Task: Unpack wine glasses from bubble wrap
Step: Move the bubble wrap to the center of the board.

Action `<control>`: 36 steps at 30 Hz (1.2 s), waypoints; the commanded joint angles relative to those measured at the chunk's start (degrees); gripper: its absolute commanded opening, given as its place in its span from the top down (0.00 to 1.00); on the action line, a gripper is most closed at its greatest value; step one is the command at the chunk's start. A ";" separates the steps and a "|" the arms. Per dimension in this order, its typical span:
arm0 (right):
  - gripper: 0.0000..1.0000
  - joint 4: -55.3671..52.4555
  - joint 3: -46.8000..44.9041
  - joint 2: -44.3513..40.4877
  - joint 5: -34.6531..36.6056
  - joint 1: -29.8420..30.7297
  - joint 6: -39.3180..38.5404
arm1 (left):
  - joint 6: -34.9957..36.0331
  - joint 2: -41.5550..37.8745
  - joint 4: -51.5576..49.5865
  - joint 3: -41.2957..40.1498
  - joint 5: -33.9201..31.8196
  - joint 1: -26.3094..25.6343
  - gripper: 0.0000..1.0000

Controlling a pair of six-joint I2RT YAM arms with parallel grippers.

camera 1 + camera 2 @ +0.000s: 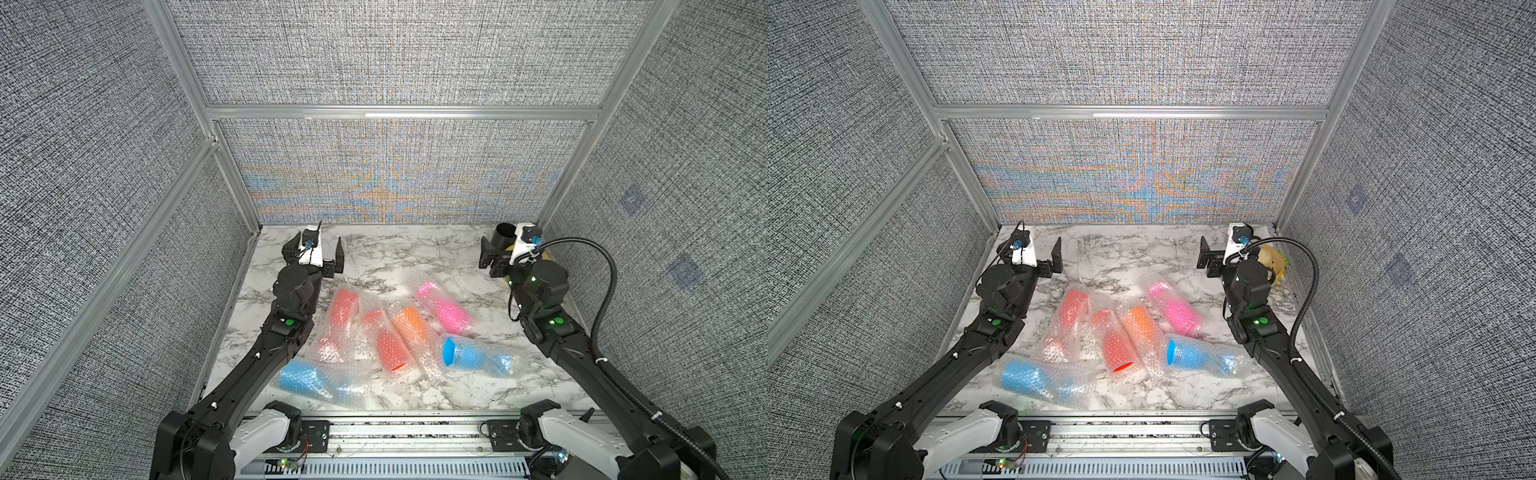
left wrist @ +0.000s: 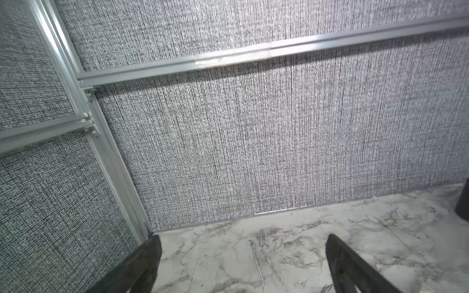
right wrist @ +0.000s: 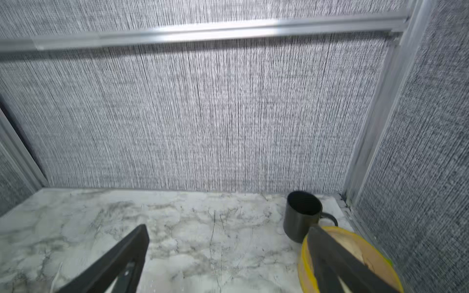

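Several wine glasses lie on their sides in a loose cluster mid-table, each wrapped in bubble wrap (image 1: pixel 345 353). One red (image 1: pixel 343 313) and another red (image 1: pixel 388 345) lie left of centre. The orange one (image 1: pixel 411 322) and the pink one (image 1: pixel 446 307) lie to their right. A blue glass (image 1: pixel 469 355) has its mouth bare, and a second blue one (image 1: pixel 307 380) lies nearest the front. My left gripper (image 2: pixel 243 238) is open and empty over bare table at the back left. My right gripper (image 3: pixel 227 229) is open and empty at the back right.
A black mug (image 3: pixel 302 215) stands in the back right corner, and a yellow-rimmed bowl (image 3: pixel 375 256) lies beside it under my right gripper's finger. Grey fabric walls close off three sides of the marble table (image 1: pixel 415 257). A metal rail (image 1: pixel 415 432) runs along the front.
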 commanded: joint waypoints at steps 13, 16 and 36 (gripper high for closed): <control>0.01 -68.93 37.74 -5.37 -7.16 13.80 22.67 | -35.89 -12.13 -50.28 14.45 5.86 -15.31 0.00; 0.01 -69.42 33.02 -7.95 -6.88 13.80 26.83 | -35.17 -12.34 -53.10 13.63 5.21 -15.31 0.00; 0.01 -80.24 17.30 -5.72 -13.27 13.66 75.25 | -31.67 0.88 -61.12 13.26 14.46 -21.09 0.00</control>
